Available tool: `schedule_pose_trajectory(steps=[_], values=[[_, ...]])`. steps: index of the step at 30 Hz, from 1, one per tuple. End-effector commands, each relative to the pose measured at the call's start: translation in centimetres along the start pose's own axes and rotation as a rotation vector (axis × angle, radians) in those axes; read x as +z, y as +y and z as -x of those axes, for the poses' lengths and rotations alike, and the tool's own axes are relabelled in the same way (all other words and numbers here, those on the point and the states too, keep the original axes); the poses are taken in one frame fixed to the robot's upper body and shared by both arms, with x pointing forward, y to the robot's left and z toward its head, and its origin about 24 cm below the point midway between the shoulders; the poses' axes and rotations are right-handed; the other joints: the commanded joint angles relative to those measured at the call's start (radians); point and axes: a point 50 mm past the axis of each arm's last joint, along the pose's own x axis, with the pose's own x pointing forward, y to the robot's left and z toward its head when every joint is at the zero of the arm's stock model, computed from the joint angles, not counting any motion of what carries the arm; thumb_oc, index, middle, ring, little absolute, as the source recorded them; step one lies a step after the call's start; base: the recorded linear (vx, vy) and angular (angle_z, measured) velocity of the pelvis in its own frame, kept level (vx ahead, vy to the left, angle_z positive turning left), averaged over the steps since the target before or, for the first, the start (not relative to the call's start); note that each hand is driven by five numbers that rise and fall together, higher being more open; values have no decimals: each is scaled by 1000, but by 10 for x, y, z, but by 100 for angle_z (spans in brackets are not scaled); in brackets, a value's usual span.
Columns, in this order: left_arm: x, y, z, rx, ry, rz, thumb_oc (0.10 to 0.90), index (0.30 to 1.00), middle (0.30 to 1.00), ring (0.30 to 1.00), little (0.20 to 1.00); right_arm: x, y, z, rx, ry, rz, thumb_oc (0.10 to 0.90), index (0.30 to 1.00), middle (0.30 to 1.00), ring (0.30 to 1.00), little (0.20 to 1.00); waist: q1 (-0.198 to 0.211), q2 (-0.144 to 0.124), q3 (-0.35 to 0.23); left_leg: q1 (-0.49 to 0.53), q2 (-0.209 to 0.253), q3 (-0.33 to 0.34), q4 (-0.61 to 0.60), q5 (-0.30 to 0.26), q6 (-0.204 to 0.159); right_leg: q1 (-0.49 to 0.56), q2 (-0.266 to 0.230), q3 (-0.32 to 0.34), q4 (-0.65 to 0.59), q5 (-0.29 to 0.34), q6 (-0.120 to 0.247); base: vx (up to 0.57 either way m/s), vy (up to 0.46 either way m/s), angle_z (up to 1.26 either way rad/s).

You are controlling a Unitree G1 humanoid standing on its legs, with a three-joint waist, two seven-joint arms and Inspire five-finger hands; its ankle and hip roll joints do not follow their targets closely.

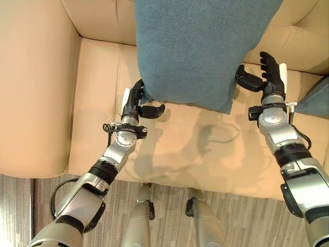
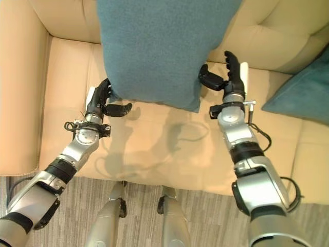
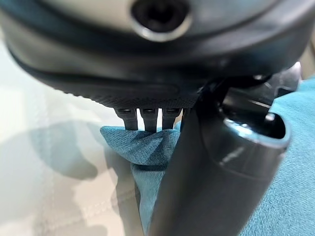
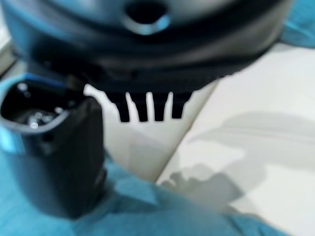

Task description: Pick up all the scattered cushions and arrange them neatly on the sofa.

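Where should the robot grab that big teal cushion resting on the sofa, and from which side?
Best by its two lower corners, one hand from each side. The cushion rests broad and floppy on the sofa, so a single grip would probably let it swing. The left hand is already at the lower left corner; the right hand is open beside the right edge.

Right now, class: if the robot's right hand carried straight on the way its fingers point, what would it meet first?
The right hand, fingers straight and beside the teal cushion, points toward the sofa's backrest. That backrest looks first in line, though depth is uncertain.
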Motion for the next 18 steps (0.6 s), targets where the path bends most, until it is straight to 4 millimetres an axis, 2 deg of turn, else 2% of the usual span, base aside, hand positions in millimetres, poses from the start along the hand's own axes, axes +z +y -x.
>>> schedule_pose_trajectory(steps=[1,2,3,4,7,12,13,14,18], values=[[40,0,-3,-62,-222,-20,800,900,900,900,900,11,-5,6,-9,-133,5,800,900,900,900,900,-10,-10,-87,10,17,22,1,-101,-112,46,51,-1,5,-128,81,-53,-9,-33],[40,9,-4,-37,-224,-28,800,900,900,900,900,7,-6,10,-10,-129,0,800,900,900,900,900,-11,-10,-88,14,17,23,1,-101,-113,50,51,-2,5,-129,81,-89,-4,-15],[34,26,0,13,-213,-31,800,900,900,900,900,-3,-7,18,-5,-127,2,800,900,900,900,900,-14,-9,-93,28,19,27,1,-105,-112,62,51,-1,5,-131,81,-56,-2,-5],[34,26,0,12,-212,-32,800,900,900,900,900,-3,-7,18,-5,-126,2,800,900,900,900,900,-14,-9,-94,29,19,27,1,-105,-112,63,51,-1,5,-131,81,-47,2,-6],[24,46,8,54,-192,-69,800,900,900,900,900,-20,-14,33,-19,-108,-11,800,900,900,900,900,-20,-9,-105,57,25,33,1,-111,-110,88,50,-1,5,-135,80,-27,0,-6],[-13,73,39,121,-98,-56,800,900,900,900,900,-50,-23,66,-4,-70,-24,800,900,900,900,900,-32,-11,-135,119,33,48,1,-127,-107,148,46,0,5,-145,77,-9,10,-6],[-14,73,40,120,-96,-56,800,900,900,900,900,-51,-23,67,-3,-69,-23,800,900,900,900,900,-32,-11,-136,121,33,48,1,-127,-107,150,46,0,5,-145,77,11,5,-11],[-31,77,57,131,-48,-38,800,900,900,900,900,-65,-27,81,8,-34,-16,800,900,900,900,900,-35,-12,-150,146,35,53,1,-133,-104,176,45,-1,5,-151,77,21,4,-9],[-73,86,103,133,100,-48,800,900,900,900,900,-104,-43,114,49,87,63,800,900,900,900,900,-43,-14,-177,207,37,66,1,-144,-100,238,43,-8,5,-165,76,10,1,-3]])
